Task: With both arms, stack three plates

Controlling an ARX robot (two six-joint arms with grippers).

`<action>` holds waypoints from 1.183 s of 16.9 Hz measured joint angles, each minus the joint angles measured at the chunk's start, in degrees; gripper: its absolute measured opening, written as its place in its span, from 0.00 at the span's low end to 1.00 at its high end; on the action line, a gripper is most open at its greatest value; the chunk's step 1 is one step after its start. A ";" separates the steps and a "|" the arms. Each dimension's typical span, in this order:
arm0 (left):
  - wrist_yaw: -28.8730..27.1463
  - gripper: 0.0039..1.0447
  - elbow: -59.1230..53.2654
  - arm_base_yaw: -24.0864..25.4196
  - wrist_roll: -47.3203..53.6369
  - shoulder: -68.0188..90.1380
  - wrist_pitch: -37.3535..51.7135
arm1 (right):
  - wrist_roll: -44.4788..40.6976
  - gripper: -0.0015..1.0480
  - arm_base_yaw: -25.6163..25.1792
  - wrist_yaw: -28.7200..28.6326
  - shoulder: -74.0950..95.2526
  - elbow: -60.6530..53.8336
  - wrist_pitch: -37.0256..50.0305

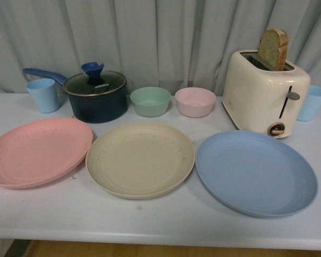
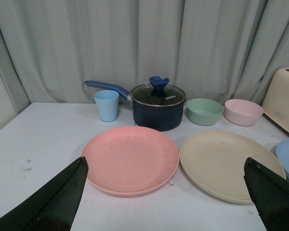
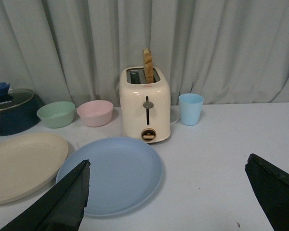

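Observation:
Three plates lie side by side on the white table: the pink plate (image 1: 37,151) at the left, the beige plate (image 1: 140,158) in the middle, the blue plate (image 1: 255,172) at the right. None overlaps another. No arm shows in the front view. My left gripper (image 2: 166,166) hangs open, back from the pink plate (image 2: 130,159) and the beige plate (image 2: 229,163), holding nothing. My right gripper (image 3: 168,168) is open too, with the blue plate (image 3: 113,175) ahead of its one finger (image 3: 62,202) and the beige plate (image 3: 21,163) to the left.
Behind the plates stand a blue cup (image 1: 43,95), a dark lidded saucepan (image 1: 95,96), a green bowl (image 1: 150,101), a pink bowl (image 1: 195,101), a cream toaster (image 1: 265,92) with bread in it, and another blue cup (image 1: 311,103). Curtains close the back.

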 joint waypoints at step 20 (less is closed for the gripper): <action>0.00 0.94 0.00 0.00 0.00 0.00 0.00 | 0.00 0.94 0.00 0.00 0.00 0.00 0.00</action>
